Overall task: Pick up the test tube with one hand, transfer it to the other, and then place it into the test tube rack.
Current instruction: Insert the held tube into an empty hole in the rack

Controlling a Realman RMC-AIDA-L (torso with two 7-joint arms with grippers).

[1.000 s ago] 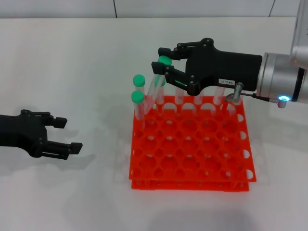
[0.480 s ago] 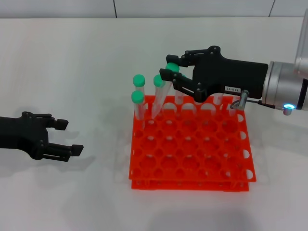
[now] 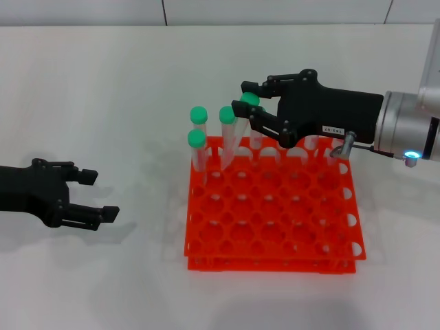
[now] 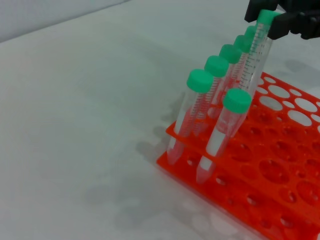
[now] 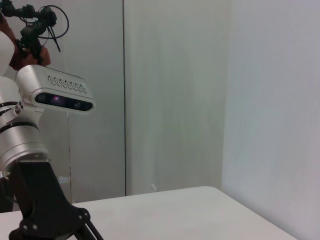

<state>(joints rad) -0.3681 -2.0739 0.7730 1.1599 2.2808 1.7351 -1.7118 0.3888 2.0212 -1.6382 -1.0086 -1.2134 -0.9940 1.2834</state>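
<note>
The test tube (image 3: 251, 117) leans in the second row from the back of the test tube rack (image 3: 271, 210), its green cap between the fingers of the right pincer (image 3: 249, 107), which holds it near the top. In the head view the right pincer sits lower and slightly farther right than a second ago, and the tube now reaches down into the rack instead of hanging over it. Three other green-capped tubes (image 3: 198, 137) lean in the rack's back-left corner, unmoved. The left pincer (image 3: 88, 195) hovers spread wide over the white table (image 3: 103, 89), well apart from the rack, in the same place as before.

In the left wrist view the held tube (image 4: 256, 52) rises behind the capped tubes (image 4: 210, 107), black fingers (image 4: 295, 22) clamped at its cap.

The right wrist view shows the left arm with its wrist camera (image 5: 62, 95), a wall and the white table.
</note>
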